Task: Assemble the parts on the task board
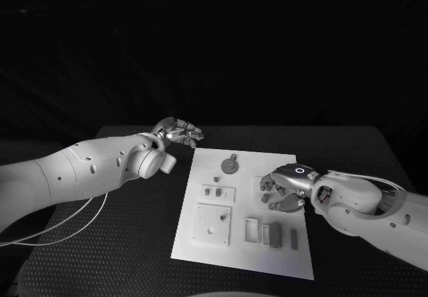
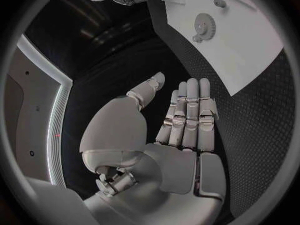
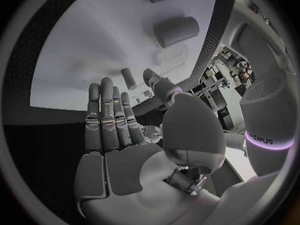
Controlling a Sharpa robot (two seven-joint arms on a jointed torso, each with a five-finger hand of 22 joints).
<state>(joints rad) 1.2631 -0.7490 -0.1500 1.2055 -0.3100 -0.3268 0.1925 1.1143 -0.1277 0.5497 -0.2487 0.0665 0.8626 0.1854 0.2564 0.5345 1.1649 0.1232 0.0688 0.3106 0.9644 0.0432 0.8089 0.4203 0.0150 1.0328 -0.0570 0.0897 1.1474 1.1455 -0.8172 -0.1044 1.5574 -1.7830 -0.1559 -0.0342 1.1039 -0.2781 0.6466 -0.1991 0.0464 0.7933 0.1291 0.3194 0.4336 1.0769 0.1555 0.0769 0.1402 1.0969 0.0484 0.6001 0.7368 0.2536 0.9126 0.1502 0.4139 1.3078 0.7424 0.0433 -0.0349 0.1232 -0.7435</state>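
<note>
Open table on my left, crowded board on my right

My left hand (image 1: 181, 132) hangs open over bare black table (image 1: 125, 216) at about 11 o'clock from the task board (image 1: 209, 257), with free room along the board's 9 o'clock edge. My right hand (image 1: 287, 185) sits low over the board's 3 o'clock side, fingers spread, with small parts (image 1: 274, 234) standing close at its 6 o'clock and the round gear piece (image 1: 230, 165) at its 10 o'clock.

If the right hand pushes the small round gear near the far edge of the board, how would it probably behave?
The gear lies flat on the task board, so it would probably slide, not roll. It looks small and thin, likely light and stiff. Gripping its low edge could be awkward for the right hand.
</note>
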